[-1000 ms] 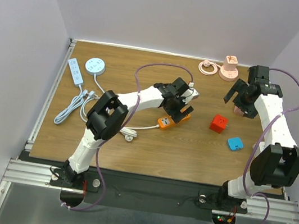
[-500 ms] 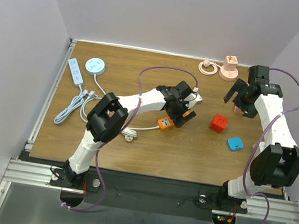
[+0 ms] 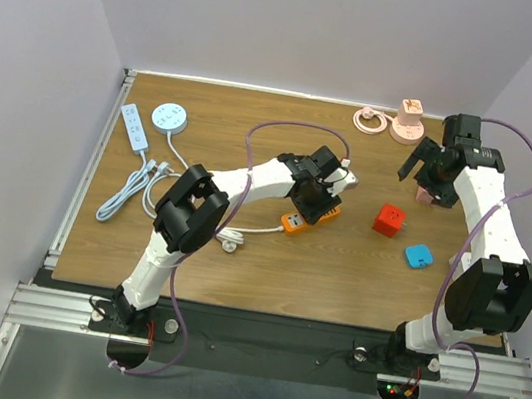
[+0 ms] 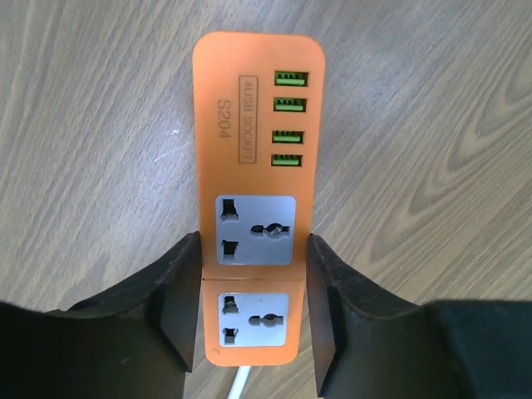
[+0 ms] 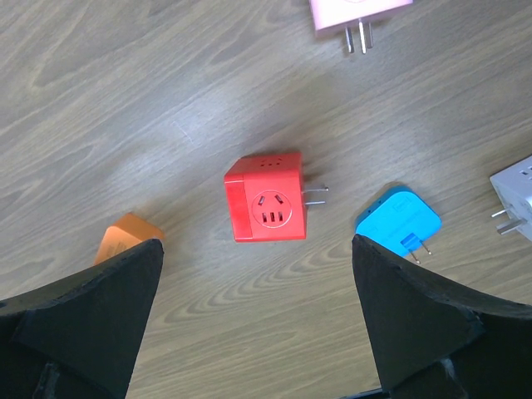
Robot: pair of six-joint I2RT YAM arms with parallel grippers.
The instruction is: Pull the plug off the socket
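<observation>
Brown wood makes the table [image 3: 334, 281], and pale walls [image 3: 324, 26] stand around it. Near the middle lies the orange socket strip [image 4: 258, 108], flat on the wood. The left gripper [image 4: 253, 249] is right on top of it. Its black fingers [image 4: 179, 291] sit against the two long sides of the strip. No gap shows, so it looks like it holds the strip across its thin way. The strip's long way runs straight out from the gripper. The white cord [image 4: 241, 384] comes out at the near end, and the four green USB holes [image 4: 288, 118] are at the far end.

The two big sockets [image 4: 255, 230] on the strip are bare (no plug is in them, and the green holes are bare too). So I think the strip is only being held down, or the plug to pull is somewhere else. I cannot tell which.

The right gripper [image 5: 255, 245] hangs above the table with its fingers spread wide and nothing between them. Below it lie a red cube plug [image 5: 266, 195] and a blue plug [image 5: 399, 223], both loose on the wood with their pins showing. The left arm is much nearer the strip. The right arm is well apart from it, nearer the pink stand [image 3: 408, 124] at the far edge. No bowls or boxes are here.
</observation>
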